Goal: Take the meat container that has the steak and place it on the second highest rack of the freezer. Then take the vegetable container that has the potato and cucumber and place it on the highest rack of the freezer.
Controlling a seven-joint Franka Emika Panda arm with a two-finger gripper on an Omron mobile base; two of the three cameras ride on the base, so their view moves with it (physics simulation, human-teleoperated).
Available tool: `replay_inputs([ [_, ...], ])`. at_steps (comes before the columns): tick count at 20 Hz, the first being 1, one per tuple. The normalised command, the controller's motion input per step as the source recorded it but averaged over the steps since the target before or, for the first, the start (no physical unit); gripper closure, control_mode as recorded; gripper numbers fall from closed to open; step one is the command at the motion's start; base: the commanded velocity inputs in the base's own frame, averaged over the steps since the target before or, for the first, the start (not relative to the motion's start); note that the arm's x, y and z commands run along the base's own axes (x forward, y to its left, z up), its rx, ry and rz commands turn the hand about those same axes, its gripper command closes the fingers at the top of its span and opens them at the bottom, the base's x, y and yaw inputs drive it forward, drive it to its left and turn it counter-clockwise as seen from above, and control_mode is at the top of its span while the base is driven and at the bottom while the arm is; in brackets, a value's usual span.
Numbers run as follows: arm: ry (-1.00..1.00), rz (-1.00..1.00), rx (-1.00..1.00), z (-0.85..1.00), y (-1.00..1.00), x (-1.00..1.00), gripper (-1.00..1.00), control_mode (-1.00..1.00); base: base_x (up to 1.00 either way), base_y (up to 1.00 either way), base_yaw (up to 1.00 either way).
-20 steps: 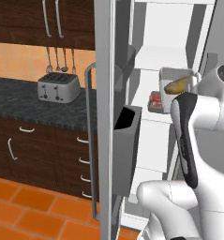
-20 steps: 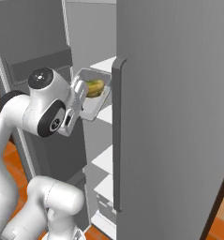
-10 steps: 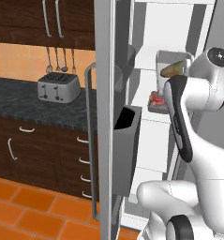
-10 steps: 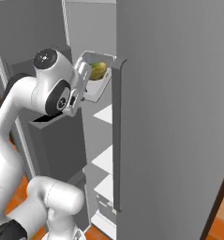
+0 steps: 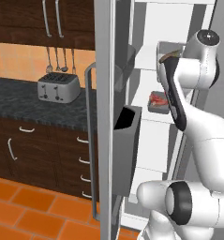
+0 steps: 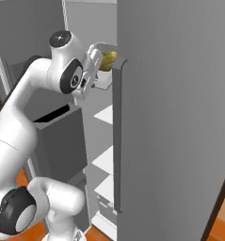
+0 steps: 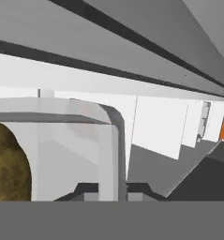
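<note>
Raised since earlier: hand (image 7: 108, 190) clamped on vegetable container (image 6: 103, 70) rim, beside highest rack (image 5: 146, 58).

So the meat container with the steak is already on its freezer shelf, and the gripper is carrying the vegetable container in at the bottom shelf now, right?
Not quite. The steak container does sit on a freezer shelf, and the gripper does hold the vegetable container, but up at the highest rack, above the steak, not at the bottom shelf. The left base view shows it.
</note>
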Motion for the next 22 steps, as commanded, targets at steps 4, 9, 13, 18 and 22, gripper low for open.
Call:
replay_inputs([
  [4,0.00,0.00,0.00,-0.06,-0.13,0.69,1.00,-1.00,0.00,0.00,0.00],
  [9,0.00,0.00,0.00,0.00,-0.28,0.69,1.00,-1.00,0.00,0.00,0.00],
  [13,0.00,0.00,0.00,0.00,-0.32,0.67,1.00,-1.00,0.00,0.00,0.00],
  [18,0.00,0.00,0.00,0.00,-0.21,0.71,1.00,-1.00,0.00,0.00,0.00],
  [22,0.00,0.00,0.00,0.00,-0.09,0.77,1.00,-1.00,0.00,0.00,0.00],
])
